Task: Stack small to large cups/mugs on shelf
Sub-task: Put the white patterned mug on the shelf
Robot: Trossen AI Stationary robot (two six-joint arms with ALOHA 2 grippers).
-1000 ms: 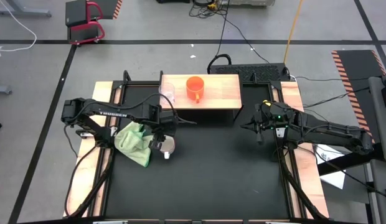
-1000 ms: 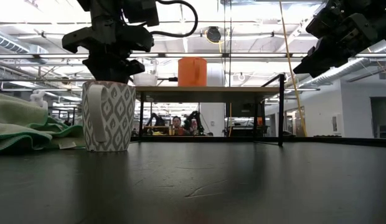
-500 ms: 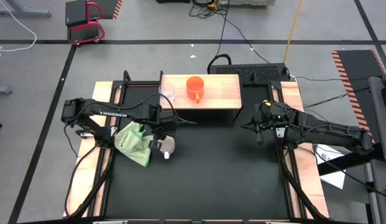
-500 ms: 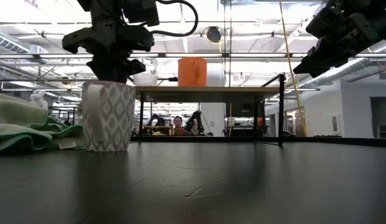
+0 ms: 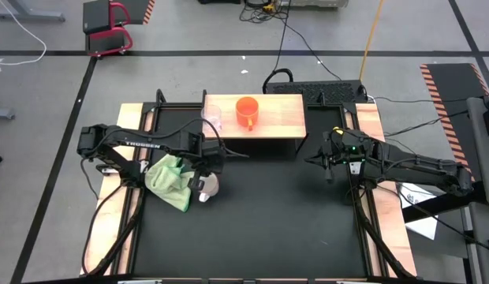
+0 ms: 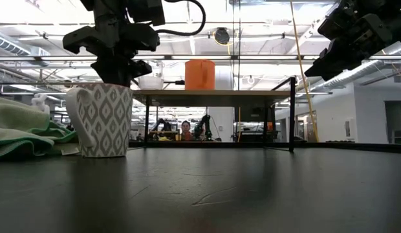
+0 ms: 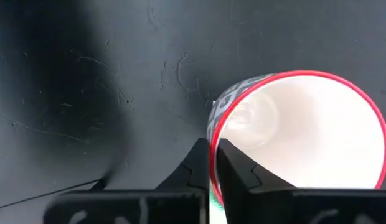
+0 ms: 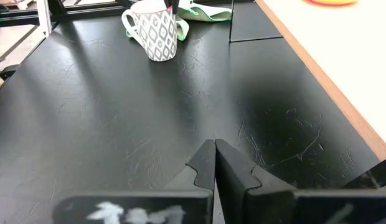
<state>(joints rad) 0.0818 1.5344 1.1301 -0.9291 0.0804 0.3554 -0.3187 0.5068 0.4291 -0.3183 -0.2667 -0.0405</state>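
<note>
The white patterned mug (image 5: 207, 187) with a red rim stands on the black table beside the green cloth (image 5: 167, 180); it also shows in the low view (image 6: 103, 120). My left gripper (image 7: 213, 148) is above it, shut on its rim. The orange mug (image 5: 246, 110) and the small clear glass cup (image 5: 212, 120) stand on the wooden top of the shelf (image 5: 284, 118) at the table's far side. My right gripper (image 8: 215, 160) hangs shut above the table's right side, holding nothing. My left gripper pinches the white mug's wall at the red rim (image 7: 211, 127), one finger inside the mug and one outside. The fingers come steeply from above, pointing down. The mug's base rests on the table, with its handle (image 6: 72, 116) toward the table's left.
The green cloth lies bunched right next to the mug on its left (image 6: 26, 129). The shelf's thin black legs (image 6: 292, 113) stand on the table's far part. Bare black tabletop (image 5: 268, 213) stretches between the two arms and toward the near edge.
My left gripper has shut on the white mug's rim without leaving its place. As it shut, the mug turned about on the table, its handle swinging from the near side to the left, and slid a little toward the cloth.
</note>
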